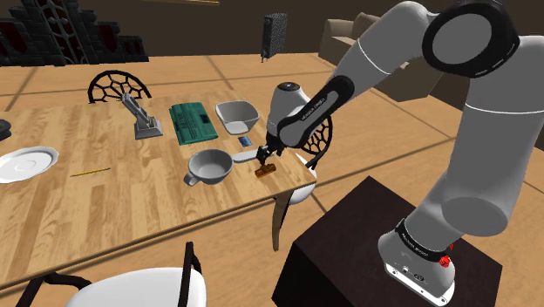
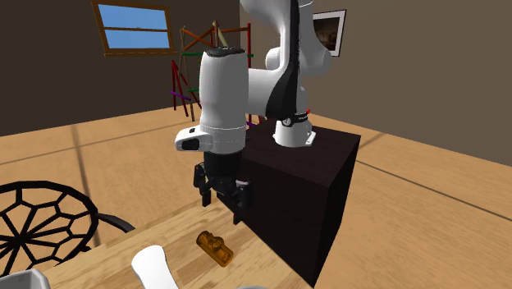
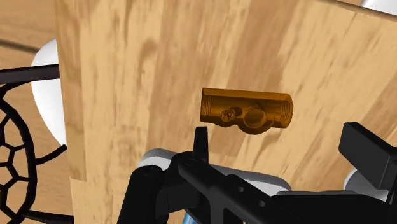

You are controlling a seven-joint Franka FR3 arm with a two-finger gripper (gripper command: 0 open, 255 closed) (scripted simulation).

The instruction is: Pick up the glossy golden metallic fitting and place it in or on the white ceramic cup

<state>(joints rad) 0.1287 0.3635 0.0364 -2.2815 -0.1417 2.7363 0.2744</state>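
The golden fitting (image 1: pixel 265 170) is a short brown-gold tube with side ports, lying flat near the table's front corner. It also appears in the second exterior view (image 2: pixel 214 247) and the wrist view (image 3: pixel 247 111). My gripper (image 1: pixel 267 155) hangs just above it, open, and its fingers do not touch the fitting. In the wrist view the gripper (image 3: pixel 283 145) has the fitting just ahead of the gap, nearer one fingertip (image 3: pixel 201 137). From the second exterior view the gripper (image 2: pixel 223 204) is a short way over the fitting. The white cup (image 1: pixel 209 166) stands upright on the table just to the shoulder view's left of the fitting.
A white bowl (image 1: pixel 237 114), a green board (image 1: pixel 189 122), a grey tool (image 1: pixel 142 121) and a white plate (image 1: pixel 26 162) lie further back and left. The table edge (image 1: pixel 288 194) is close to the fitting. A black-backed chair (image 1: pixel 319 139) and the dark stand (image 1: pixel 366 253) lie beyond it.
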